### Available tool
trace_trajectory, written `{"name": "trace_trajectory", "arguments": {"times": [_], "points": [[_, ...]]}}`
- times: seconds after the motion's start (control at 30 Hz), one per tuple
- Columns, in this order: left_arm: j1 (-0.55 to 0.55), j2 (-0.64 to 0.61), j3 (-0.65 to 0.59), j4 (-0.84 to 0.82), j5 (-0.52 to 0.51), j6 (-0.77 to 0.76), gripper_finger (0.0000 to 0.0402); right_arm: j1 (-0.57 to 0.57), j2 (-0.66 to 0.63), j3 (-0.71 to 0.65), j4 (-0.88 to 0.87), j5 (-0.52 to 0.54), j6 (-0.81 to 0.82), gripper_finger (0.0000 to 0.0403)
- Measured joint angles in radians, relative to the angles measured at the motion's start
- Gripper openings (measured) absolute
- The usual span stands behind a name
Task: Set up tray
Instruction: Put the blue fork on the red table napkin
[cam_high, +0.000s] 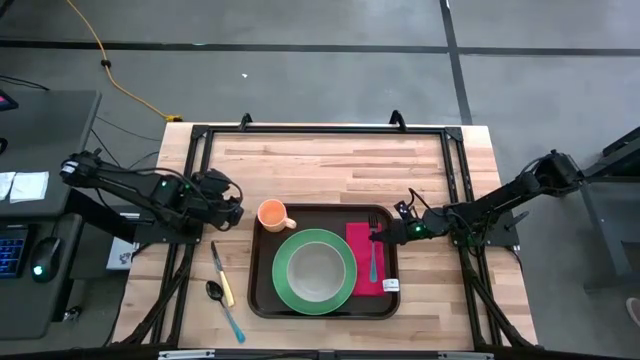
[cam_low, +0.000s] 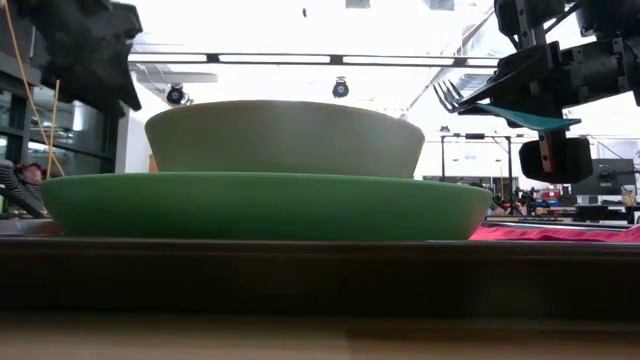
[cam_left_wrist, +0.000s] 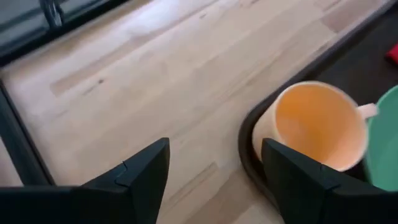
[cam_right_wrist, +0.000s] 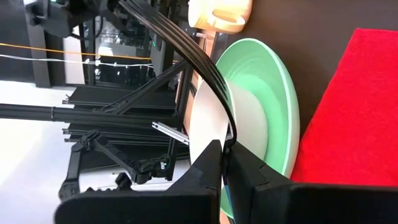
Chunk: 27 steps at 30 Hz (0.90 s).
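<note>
Four camera views of one wooden table (cam_high: 330, 160), from overhead, table level and both wrists.
The overhead looks straight down; the low one sits very close to the tray (cam_low: 320, 270), perhaps touching it; both share the green plate (cam_high: 314, 271).

This is a robotics lab or workshop with an industrial feel. The wooden butcher-block bench (cam_high: 330, 160) stands on a bare grey concrete floor (cam_high: 300, 60) marked by dark lines, and a black metal frame (cam_high: 320, 130) is bolted around its top. A yellow cable (cam_high: 115, 70) trails across the floor. Beside the bench on the left stands a dark desk (cam_high: 45, 150) with a computer mouse (cam_high: 40, 268) and part of a keyboard (cam_high: 12, 250). The low view looks into a large bright hall with ceiling light strips (cam_low: 300, 58) and more equipment (cam_low: 600, 195) far behind.
</note>
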Motion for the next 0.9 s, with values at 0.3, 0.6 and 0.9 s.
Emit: {"name": "trace_trajectory", "arguments": {"times": [0.3, 0.6, 0.9], "points": [[0.000, -0.166, -0.217, 0.249, 0.050, 0.086, 0.0282, 0.000, 0.000, 0.000, 0.001, 0.007, 0.014, 0.0000], [0.000, -0.269, -0.271, 0.263, 0.047, 0.166, 0.0281, 0.004, 0.001, 0.000, -0.008, 0.010, 0.030, 0.0000], [0.000, -0.346, -0.303, 0.262, 0.025, 0.190, 0.0284, 0.018, 0.061, 0.000, 0.008, 0.026, 0.086, 0.0000]]}}
